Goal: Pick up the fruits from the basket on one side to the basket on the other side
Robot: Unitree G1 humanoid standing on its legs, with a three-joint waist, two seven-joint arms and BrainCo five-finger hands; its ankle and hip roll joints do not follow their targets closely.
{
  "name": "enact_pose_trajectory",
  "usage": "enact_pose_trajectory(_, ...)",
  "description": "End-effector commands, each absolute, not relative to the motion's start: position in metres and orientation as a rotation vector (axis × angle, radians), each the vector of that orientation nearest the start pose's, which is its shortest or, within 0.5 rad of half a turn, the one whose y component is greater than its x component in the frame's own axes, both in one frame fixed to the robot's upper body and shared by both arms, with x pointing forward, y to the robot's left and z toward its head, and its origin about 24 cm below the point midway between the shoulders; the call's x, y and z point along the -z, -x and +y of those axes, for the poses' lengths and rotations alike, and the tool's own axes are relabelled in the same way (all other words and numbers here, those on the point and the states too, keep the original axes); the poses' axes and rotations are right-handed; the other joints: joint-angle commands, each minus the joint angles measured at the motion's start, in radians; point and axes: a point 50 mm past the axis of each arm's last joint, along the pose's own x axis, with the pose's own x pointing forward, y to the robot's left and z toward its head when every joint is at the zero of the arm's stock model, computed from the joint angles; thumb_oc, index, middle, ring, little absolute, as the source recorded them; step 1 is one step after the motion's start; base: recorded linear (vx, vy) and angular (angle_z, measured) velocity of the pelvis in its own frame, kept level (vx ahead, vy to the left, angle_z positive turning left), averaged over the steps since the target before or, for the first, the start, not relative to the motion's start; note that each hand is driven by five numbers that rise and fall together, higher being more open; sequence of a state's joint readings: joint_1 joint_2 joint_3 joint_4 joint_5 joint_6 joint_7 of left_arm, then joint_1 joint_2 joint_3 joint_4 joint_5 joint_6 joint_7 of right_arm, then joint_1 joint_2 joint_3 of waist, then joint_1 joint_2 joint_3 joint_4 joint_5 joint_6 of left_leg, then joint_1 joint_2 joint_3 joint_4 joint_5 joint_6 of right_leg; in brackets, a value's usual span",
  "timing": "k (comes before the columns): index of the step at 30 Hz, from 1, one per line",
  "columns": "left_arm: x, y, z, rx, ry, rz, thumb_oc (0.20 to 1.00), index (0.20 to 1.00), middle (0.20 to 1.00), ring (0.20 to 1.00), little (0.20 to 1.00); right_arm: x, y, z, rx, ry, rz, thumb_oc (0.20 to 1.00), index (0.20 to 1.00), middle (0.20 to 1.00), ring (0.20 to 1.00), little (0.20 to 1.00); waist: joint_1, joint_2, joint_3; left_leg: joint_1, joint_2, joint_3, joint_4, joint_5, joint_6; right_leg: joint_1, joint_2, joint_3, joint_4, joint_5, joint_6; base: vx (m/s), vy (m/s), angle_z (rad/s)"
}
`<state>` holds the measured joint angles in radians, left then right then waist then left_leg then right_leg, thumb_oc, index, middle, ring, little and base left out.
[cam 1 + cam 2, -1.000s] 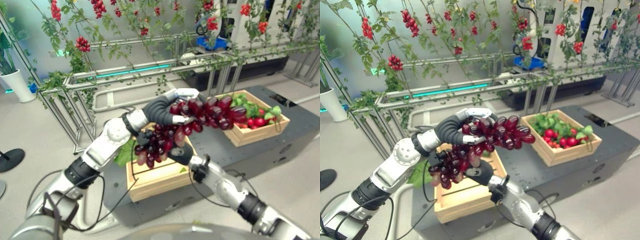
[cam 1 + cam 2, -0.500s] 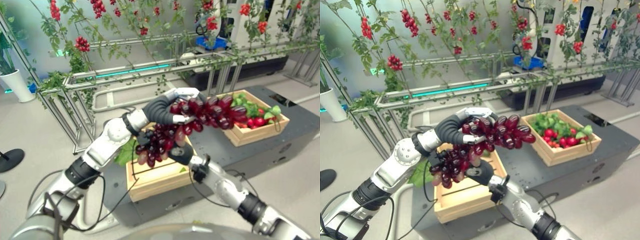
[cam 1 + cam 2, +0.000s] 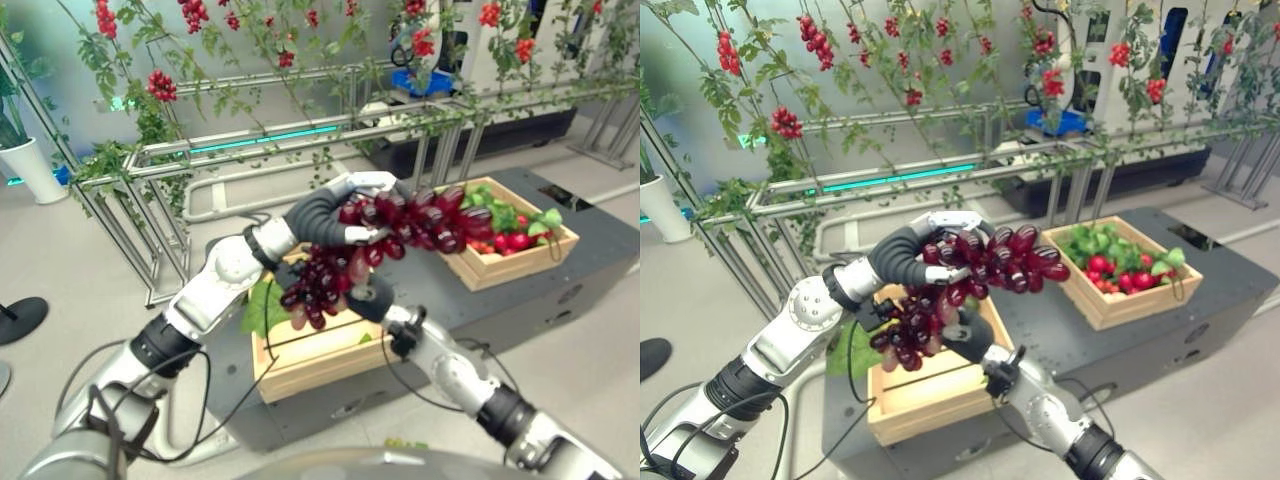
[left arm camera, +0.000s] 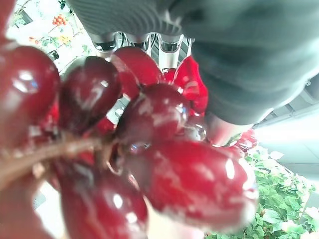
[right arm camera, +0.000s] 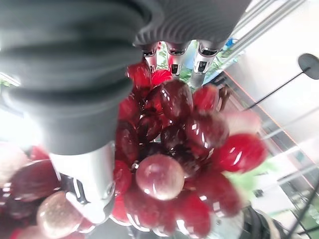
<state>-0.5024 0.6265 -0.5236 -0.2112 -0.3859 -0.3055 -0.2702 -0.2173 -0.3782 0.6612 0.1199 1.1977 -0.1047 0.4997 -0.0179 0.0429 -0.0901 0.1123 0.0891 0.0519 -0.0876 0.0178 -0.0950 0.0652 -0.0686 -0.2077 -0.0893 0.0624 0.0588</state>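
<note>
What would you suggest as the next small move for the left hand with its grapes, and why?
Probably carry the left hand a little further to the robot's right, towards the far basket. Its upper grape bunch hangs just short of that basket's near rim, while the right hand is open beside the lower grape bunch above the near basket.

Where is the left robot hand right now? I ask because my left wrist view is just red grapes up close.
Observer: The left robot hand is raised, curled round the upper grape bunch, which shows between the left-side basket and the right-side basket.
Operator: Is the other arm free?
Observer: Yes. The right robot hand is open beside a lower grape bunch above the left-side basket.
Operator: What's in the right-side basket?
Observer: Red fruit among green leaves.
</note>
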Motion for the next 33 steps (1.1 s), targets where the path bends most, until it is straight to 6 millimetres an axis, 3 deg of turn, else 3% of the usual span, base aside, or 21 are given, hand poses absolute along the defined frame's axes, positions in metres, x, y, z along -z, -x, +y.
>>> enact_pose_trajectory(1,-0.2185,-0.2712,0.0984,0.840,-0.274,-0.793,0.200,0.200,0.200,0.200,0.200,-0.0781,-0.2492,-0.0547,-0.996,-0.887,-0.051,0.200,0.200,0.200,0.200,0.200,-0.028,-0.059,-0.017,0.026,-0.062,0.022,0.031,-0.068,0.055,-0.013,-0.033,0.052,0.123,-0.074,0.069,0.00,0.000,0.00)
enact_pose_trajectory(30,-0.2225,-0.2709,0.1037,0.792,-0.261,-0.827,0.200,0.200,0.200,0.200,0.200,-0.0717,-0.2444,-0.0594,-1.002,-0.879,-0.027,0.200,0.200,0.200,0.200,0.200,-0.031,-0.062,-0.013,0.019,-0.063,0.019,0.030,-0.065,0.056,-0.017,-0.035,0.051,0.123,-0.071,0.068,0.00,0.000,0.00)
enact_pose_trajectory(31,-0.2232,-0.2712,0.1045,0.786,-0.262,-0.831,0.200,0.200,0.200,0.200,0.200,-0.0708,-0.2447,-0.0603,-0.999,-0.870,-0.022,1.000,1.000,1.000,1.000,1.000,-0.031,-0.062,-0.012,0.019,-0.064,0.020,0.029,-0.065,0.056,-0.017,-0.035,0.051,0.123,-0.071,0.068,0.00,0.000,0.00)
enact_pose_trajectory(33,-0.2236,-0.2716,0.1052,0.781,-0.261,-0.832,0.200,0.200,0.200,0.200,0.200,-0.0703,-0.2448,-0.0613,-0.998,-0.861,-0.020,1.000,1.000,1.000,1.000,1.000,-0.031,-0.062,-0.011,0.020,-0.064,0.020,0.029,-0.065,0.056,-0.016,-0.034,0.051,0.123,-0.071,0.069,0.00,0.000,0.00)
